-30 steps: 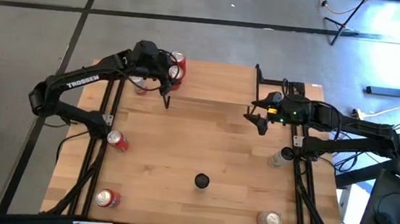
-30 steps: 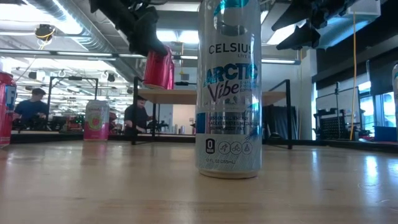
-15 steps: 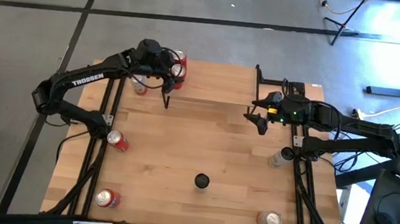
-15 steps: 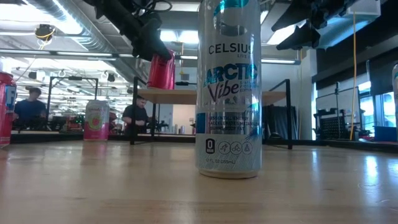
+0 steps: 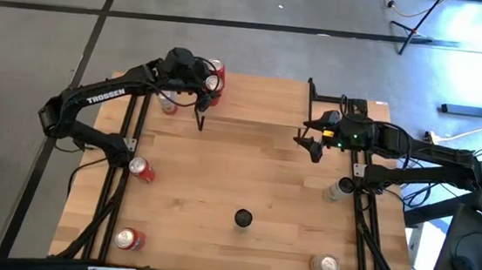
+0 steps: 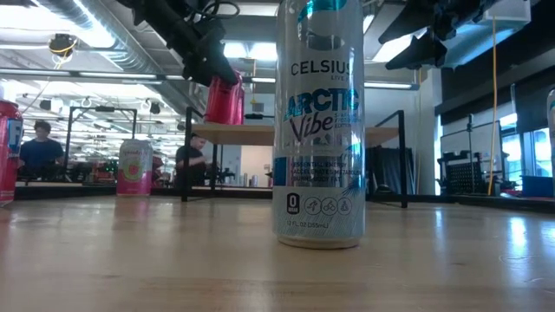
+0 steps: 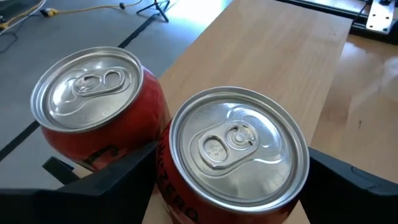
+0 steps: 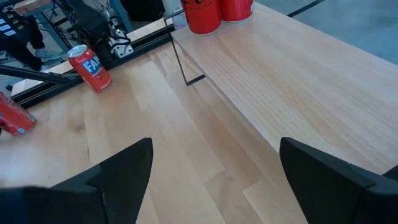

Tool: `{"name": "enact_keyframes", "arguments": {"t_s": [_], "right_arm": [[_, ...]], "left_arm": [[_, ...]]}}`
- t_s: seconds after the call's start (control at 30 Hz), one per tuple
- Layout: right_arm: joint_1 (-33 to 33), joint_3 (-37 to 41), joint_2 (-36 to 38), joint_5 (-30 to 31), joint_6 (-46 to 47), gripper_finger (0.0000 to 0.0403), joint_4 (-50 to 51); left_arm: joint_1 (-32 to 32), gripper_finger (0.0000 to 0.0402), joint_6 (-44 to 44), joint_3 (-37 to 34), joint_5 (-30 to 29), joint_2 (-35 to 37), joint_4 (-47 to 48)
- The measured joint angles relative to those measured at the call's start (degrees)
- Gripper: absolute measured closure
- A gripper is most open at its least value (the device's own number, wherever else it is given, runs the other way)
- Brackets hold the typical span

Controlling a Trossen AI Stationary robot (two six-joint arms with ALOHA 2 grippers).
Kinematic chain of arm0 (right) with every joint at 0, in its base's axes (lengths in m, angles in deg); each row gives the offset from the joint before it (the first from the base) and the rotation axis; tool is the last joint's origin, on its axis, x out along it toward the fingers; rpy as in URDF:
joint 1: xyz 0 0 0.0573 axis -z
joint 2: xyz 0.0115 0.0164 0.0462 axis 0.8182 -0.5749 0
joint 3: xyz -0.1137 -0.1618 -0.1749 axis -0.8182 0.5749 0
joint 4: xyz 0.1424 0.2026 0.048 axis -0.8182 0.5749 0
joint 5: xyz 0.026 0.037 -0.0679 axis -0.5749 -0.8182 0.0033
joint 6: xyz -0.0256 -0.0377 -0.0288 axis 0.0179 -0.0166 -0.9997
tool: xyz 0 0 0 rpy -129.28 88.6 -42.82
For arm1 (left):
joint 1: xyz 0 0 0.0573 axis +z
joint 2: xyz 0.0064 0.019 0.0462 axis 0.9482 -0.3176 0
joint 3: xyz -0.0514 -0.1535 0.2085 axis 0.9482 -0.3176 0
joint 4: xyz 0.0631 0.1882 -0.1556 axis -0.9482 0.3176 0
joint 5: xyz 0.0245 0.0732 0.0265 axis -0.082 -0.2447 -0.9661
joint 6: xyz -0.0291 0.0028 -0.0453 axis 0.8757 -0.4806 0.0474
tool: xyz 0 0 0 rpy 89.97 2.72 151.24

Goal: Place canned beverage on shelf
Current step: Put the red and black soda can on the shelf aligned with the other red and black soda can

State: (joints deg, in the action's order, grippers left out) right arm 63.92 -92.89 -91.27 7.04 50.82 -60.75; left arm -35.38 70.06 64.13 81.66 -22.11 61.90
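My left gripper point(image 5: 208, 84) is opening around a red can point(image 7: 239, 155) at the far left end of the shelf point(image 5: 257, 100), a light-wood board on thin black legs. A second red can point(image 7: 93, 106) stands on the shelf right beside the first one, on its far side. In the low view the first can point(image 6: 224, 100) is upright, with its base level with the shelf board point(image 6: 295, 133). My right gripper point(image 5: 308, 143) hangs open and empty by the shelf's right end. It also shows in the right wrist view point(image 8: 211, 180). My left gripper has the red can between its two spread fingers, one on each side of the can's wall just below the rim point(image 7: 163, 180). The fingers point(image 7: 118, 183) come from the table's left, slanting down. The can is upright; I cannot tell whether its base rests on the shelf.
A tall Celsius can point(image 6: 318, 121) stands mid-table near the front, and shows dark-topped in the high view point(image 5: 242, 217). Loose cans stand on the table: red ones on the left point(image 5: 140, 170) point(image 5: 129, 239), silver ones on the right point(image 5: 337, 190) point(image 5: 324, 265), a pink one point(image 6: 134, 166). People show in the room behind.
My left gripper has gone a little toward the table's far edge and right with the red can, drawing it closer to the second can. The can has gone from slightly tilted to upright.
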Motion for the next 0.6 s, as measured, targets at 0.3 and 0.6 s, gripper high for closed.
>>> {"name": "enact_keyframes", "arguments": {"t_s": [0.3, 0.6], "right_arm": [[0.0, 0.0, 0.01, 0.57, 0.28, 0.0068, -0.01], [0.0, 0.0, 0.01, 1.03, 1.09, 0.0068, -0.26]], "left_arm": [[-0.01, 0.0073, 1.91, 0.0, -1.62, 0.0, 0.0], [-0.11, 0.0072, 0.58, 1.32, -1.42, 0.0, 0.07]]}}
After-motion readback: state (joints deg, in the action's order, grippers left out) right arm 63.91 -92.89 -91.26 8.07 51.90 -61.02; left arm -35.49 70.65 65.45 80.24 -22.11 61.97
